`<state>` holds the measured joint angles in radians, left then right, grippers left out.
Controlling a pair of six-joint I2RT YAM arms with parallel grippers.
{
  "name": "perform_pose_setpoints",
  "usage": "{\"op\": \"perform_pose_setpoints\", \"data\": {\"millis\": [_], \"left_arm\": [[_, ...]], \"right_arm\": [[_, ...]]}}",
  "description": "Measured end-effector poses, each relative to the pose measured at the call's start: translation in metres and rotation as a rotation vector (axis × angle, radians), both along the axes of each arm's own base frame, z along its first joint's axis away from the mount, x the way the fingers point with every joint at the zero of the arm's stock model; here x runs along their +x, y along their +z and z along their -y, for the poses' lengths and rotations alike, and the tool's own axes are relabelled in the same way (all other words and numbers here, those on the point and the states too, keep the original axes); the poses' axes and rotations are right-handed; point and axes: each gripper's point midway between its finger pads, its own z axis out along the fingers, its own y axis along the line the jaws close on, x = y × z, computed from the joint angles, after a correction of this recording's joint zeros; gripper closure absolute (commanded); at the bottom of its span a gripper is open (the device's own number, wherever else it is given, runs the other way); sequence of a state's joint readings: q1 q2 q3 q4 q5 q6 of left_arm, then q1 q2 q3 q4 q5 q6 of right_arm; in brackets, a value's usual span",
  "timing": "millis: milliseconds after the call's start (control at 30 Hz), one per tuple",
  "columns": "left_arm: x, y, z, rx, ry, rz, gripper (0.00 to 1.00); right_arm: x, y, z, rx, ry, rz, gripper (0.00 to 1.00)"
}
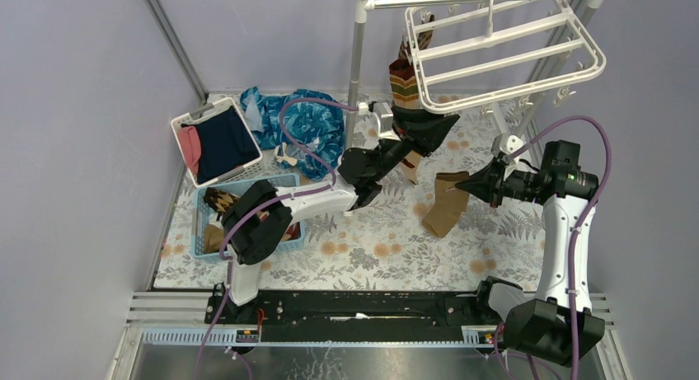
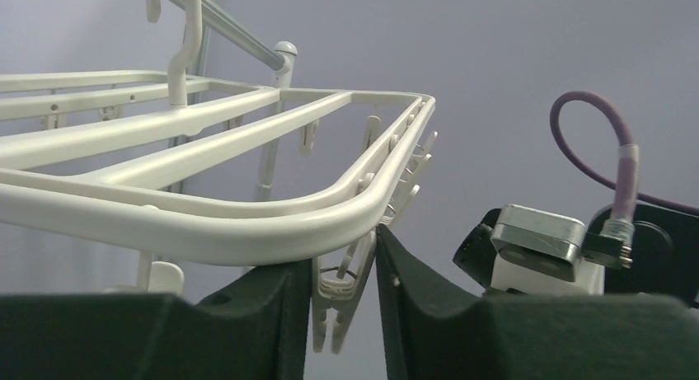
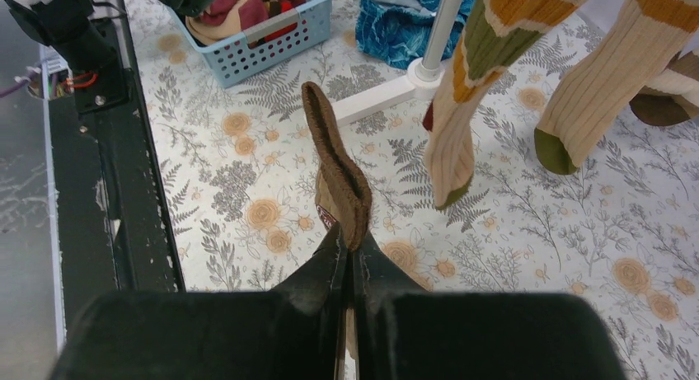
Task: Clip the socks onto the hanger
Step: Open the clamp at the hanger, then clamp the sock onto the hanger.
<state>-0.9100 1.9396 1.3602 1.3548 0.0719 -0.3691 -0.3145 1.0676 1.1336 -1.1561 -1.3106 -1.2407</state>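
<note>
The white hanger [image 1: 503,46] hangs from the rack bar at the back right, with striped socks [image 1: 405,79] clipped to its left end. My left gripper [image 1: 429,126] is raised under the hanger's near edge; in the left wrist view its fingers [image 2: 288,314] press both sides of a dangling white clip [image 2: 342,289] below the frame [image 2: 247,232]. My right gripper [image 1: 474,185] is shut on the cuff of a brown and tan sock [image 1: 445,203], which hangs above the table; the cuff [image 3: 338,174] stands up from the closed jaws [image 3: 350,246].
The upright rack pole [image 1: 356,67] stands behind the left arm. A white basket [image 1: 202,110] with navy and pink clothes, a blue patterned cloth [image 1: 305,120] and a blue basket [image 1: 247,183] with more socks sit at the left. Clipped socks [image 3: 486,42] hang near the held sock.
</note>
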Motion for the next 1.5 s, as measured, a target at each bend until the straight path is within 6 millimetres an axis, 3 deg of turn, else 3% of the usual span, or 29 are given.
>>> {"op": "perform_pose_setpoints", "data": {"millis": [167, 533, 900, 1500], "left_arm": [[-0.002, 0.0, 0.001, -0.004, -0.022, -0.007, 0.75], [-0.015, 0.02, -0.006, -0.044, -0.067, 0.006, 0.75], [-0.02, 0.022, -0.005, -0.047, -0.102, 0.006, 0.75], [-0.024, 0.022, -0.005, -0.05, -0.131, 0.01, 0.75]], "right_arm": [[0.005, 0.008, -0.001, 0.038, -0.006, -0.008, 0.96], [0.027, 0.043, 0.001, 0.105, -0.029, 0.015, 0.96], [0.036, 0.067, -0.003, 0.179, 0.005, 0.009, 0.96], [0.041, 0.083, -0.013, 0.204, 0.042, -0.004, 0.96]]}}
